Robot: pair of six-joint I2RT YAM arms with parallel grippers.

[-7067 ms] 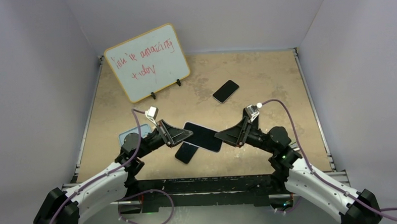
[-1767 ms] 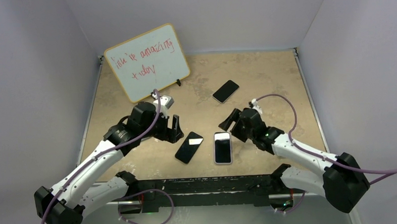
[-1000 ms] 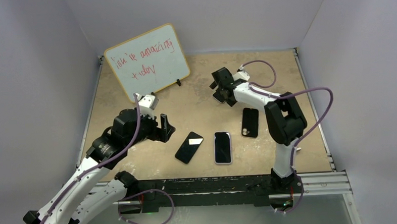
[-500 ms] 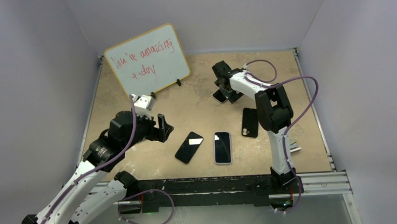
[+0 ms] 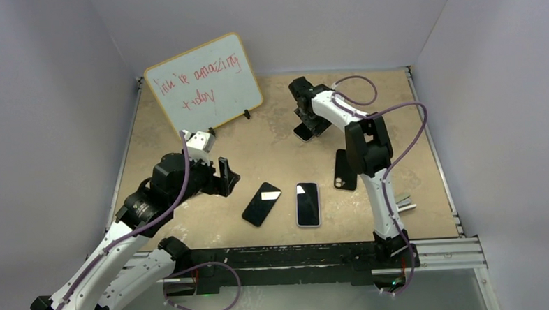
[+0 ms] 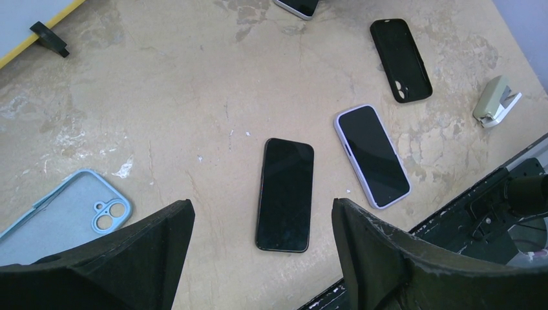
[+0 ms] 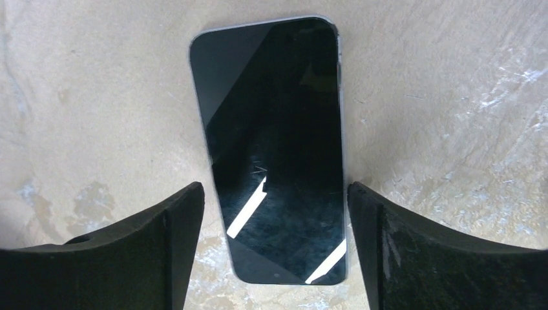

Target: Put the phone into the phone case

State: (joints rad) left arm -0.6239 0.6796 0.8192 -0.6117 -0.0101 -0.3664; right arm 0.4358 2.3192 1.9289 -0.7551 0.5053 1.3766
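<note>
Our right gripper (image 7: 274,206) stands spread astride the phone (image 7: 271,129) at the overhead view's upper centre, not pinching it; our left gripper (image 6: 262,213) hangs wide, empty, left of centre.

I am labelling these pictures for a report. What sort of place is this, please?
Probably a robotics lab test cell: a beige mottled tabletop boxed in by plain pale walls, two white-and-black robot arms mounted at its near edge, and several black rectangular phones laid out as props.
</note>
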